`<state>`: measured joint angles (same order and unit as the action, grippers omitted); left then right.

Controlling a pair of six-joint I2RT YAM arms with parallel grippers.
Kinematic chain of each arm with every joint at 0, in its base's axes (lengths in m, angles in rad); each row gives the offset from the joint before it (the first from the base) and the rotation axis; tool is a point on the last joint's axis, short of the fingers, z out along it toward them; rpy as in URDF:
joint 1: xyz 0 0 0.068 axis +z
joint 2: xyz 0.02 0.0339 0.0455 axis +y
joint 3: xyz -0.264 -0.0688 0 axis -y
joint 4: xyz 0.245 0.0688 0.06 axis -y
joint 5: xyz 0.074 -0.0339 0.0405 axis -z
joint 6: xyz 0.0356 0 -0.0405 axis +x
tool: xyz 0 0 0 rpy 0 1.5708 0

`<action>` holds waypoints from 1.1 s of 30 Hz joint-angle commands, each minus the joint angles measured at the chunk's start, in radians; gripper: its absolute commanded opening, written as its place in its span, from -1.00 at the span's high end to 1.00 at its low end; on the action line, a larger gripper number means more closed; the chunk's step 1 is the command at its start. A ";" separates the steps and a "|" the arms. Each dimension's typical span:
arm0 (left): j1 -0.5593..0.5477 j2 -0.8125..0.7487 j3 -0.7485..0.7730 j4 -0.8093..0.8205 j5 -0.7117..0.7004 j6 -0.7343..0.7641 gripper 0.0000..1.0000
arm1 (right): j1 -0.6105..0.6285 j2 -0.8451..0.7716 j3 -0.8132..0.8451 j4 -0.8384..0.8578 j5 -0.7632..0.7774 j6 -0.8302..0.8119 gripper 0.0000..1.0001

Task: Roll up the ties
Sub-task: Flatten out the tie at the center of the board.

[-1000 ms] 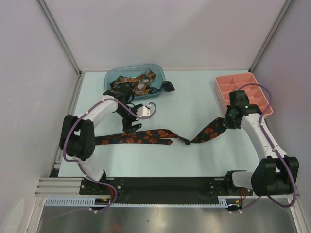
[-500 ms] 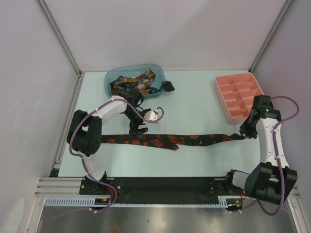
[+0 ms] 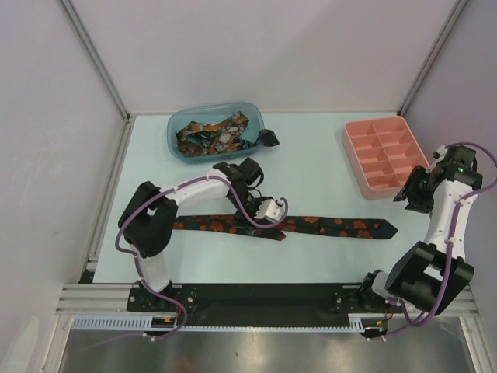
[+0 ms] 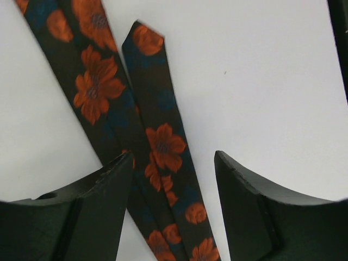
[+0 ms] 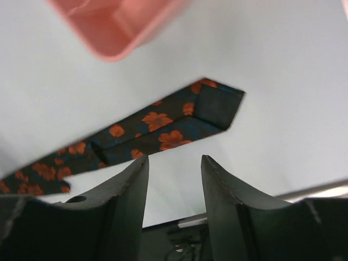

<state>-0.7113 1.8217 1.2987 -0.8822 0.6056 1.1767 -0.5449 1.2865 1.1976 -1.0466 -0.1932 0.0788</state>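
Fabric, seen from above: one tie [image 3: 334, 226] lies stretched nearly straight across the table [image 3: 311, 163], with its wide pointed tip toward the right arm. Its other stretch runs leftward past the left arm. More ties [image 3: 213, 134] lie tangled in one blue bin [image 3: 203, 158] at the far left, too knotted together to count. One pink tray [image 3: 351, 148] with compartments stands at the far right. The left fingers [image 3: 270, 211] hang over the middle of the laid-out tie. The right fingers [image 3: 409, 196] are lifted beside the tray, apart from the tip.

In the left wrist view, the left fingers [image 4: 98, 212] stand well apart and grip nothing. The tie [image 4: 163, 147] lies on the table in the gap between them. Two strips show here, a broader length and the narrow tail ending in a point, side by side and partly overlapping.

In the right wrist view, the right fingers [image 5: 109, 217] are parted about halfway and empty. The tie's wide tip [image 5: 217, 103] lies flat beyond them, with a corner of the pink tray [image 5: 119, 27] above it.

The cloth looks light, limp and probably slick, so it will likely bunch or slide rather than hold a shape. An end seems the best place to pinch, probably the narrow tail, keeping the rest flat while the roll is wound.
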 commanded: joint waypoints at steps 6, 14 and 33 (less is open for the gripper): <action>-0.108 0.016 -0.091 0.127 -0.041 -0.025 -0.16 | 0.001 0.033 -0.032 -0.017 -0.224 -0.376 0.04; -0.139 0.037 -0.128 0.218 -0.168 -0.069 -0.02 | 0.006 0.013 -0.050 0.013 -0.296 -0.352 -0.01; -0.139 0.048 -0.134 0.244 -0.228 -0.046 0.14 | 0.033 0.030 -0.049 0.014 -0.302 -0.366 -0.08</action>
<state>-0.8463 1.8378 1.1625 -0.6651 0.4252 1.1236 -0.5182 1.3167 1.1439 -1.0416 -0.4870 -0.2676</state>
